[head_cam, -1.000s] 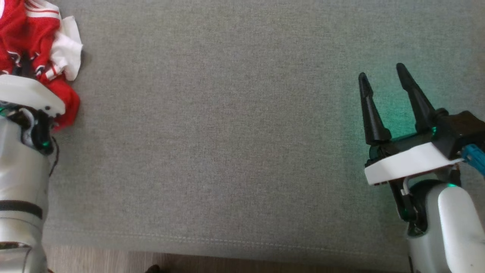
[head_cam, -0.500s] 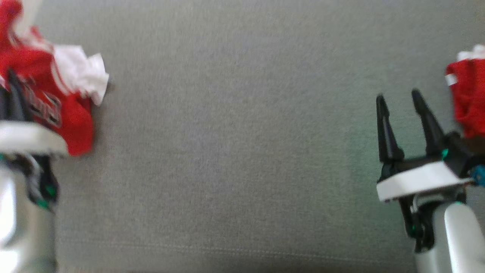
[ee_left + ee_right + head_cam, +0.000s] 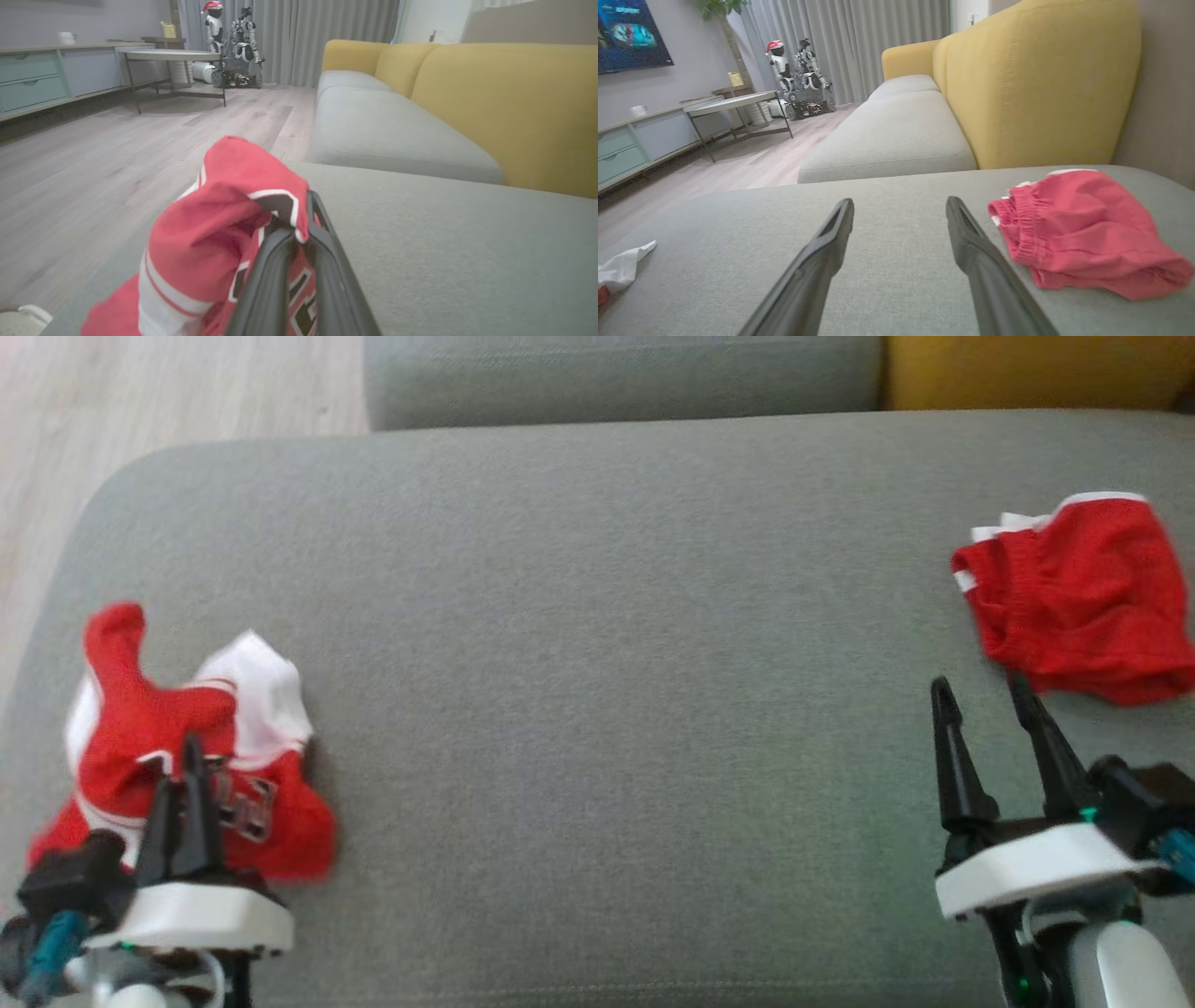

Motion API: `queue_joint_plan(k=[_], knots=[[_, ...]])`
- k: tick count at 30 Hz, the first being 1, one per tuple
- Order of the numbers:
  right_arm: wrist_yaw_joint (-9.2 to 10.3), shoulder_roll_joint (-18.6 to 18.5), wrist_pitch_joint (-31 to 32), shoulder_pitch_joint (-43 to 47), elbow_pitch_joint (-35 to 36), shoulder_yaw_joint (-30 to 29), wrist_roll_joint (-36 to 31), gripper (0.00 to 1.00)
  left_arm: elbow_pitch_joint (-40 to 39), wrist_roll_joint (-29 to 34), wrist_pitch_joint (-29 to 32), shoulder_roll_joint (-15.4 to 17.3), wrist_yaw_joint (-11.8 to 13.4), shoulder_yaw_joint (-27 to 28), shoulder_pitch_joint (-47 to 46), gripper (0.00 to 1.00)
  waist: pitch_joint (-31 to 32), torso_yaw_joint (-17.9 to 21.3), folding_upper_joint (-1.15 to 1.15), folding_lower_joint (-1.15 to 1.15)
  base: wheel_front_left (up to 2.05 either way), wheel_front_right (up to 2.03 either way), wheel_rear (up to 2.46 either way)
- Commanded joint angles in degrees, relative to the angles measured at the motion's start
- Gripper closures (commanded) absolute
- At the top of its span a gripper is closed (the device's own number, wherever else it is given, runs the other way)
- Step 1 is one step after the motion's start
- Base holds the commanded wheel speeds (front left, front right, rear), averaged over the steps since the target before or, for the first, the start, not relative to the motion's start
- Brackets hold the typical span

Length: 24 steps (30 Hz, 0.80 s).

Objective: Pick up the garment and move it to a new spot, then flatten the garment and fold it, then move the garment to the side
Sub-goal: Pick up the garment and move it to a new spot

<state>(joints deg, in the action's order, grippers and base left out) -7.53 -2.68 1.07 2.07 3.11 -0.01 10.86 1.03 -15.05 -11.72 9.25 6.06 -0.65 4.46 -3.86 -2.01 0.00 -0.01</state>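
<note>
L gripper (image 3: 187, 756) pinched shut on the red-white jersey (image 3: 140, 728), which sits bunched at the left end of the grey seat (image 3: 597, 663), near the front edge. R gripper (image 3: 978, 681) spread wide, holding nothing, just short of red shorts (image 3: 1083, 588) at far right.

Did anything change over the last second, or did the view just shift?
Both grippers moved, and the head view shifted: it now takes in the grey cushion's far edge and the red shorts at the right. Nothing was taken hold of or let go. The left gripper stays shut on the red and white jersey; the right gripper stays open and empty.
</note>
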Motion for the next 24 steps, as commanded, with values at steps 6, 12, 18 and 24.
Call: queue_joint_plan(k=[6, 12, 18, 24], knots=[[0.04, -0.21, -0.47, -1.57, 2.41, 1.44, 1.19, 0.0, -5.73, 1.82, 2.55, 0.41, -2.64, -3.88, -3.56, 1.0, -0.7, 2.5, 0.0, 0.01, 0.0, 0.0, 0.0], [0.04, -0.21, -0.78, -3.31, 2.83, 2.36, 1.82, 0.0, -2.49, 3.08, 2.73, -1.77, -7.65, -11.91, -12.0, 1.0, -3.96, 5.12, 0.0, 0.01, 0.0, 0.0, 0.0], [0.04, -0.21, -1.36, -4.62, 2.23, 2.93, 2.41, 0.0, 1.34, 3.89, 1.64, -4.47, -10.58, -19.34, -20.5, 1.0, -6.69, 8.0, 0.0, 0.01, 0.0, 0.0, 0.0], [0.04, -0.21, -1.87, -5.58, 1.69, 3.45, 2.93, 0.0, 8.28, 3.31, 2.9, -5.43, -11.74, -24.63, -23.59, 1.0, -8.91, 9.78, 0.0, 0.01, 0.0, 0.0, 0.0]])
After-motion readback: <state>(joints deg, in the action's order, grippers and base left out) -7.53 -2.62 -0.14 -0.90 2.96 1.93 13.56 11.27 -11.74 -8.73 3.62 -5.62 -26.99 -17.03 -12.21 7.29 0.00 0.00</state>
